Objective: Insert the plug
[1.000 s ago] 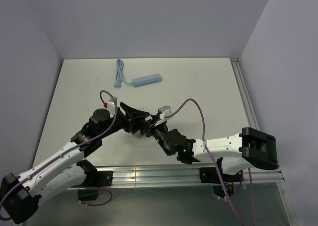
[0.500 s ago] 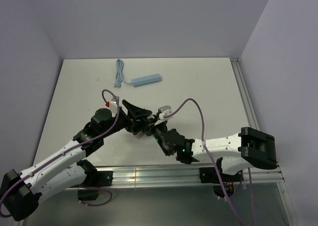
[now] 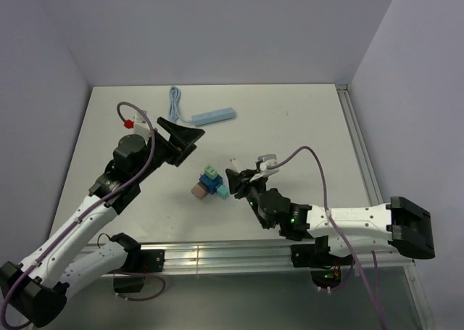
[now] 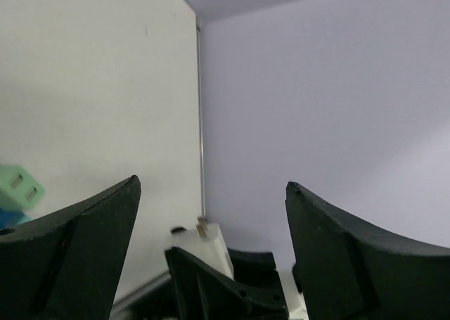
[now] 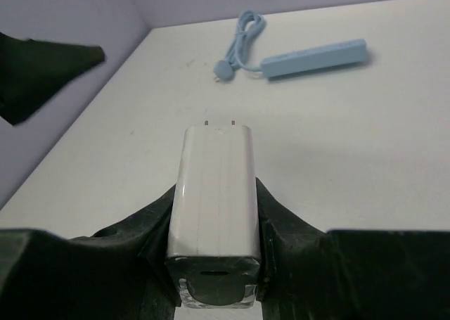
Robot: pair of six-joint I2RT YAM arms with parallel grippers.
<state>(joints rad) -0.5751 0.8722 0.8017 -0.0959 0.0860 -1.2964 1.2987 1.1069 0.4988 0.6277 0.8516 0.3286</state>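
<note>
From the top the white plug (image 5: 216,179) was mostly buried in the right gripper (image 3: 237,176); wrist cam showed it pinched there over the desk (image 3: 304,127), prongs out. Left gripper (image 4: 212,186) hung spread wide.

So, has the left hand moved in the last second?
Yes. Seen from above, the left hand has pulled back from the middle of the table, going left and toward the far edge, closer to the blue power strip.
</note>
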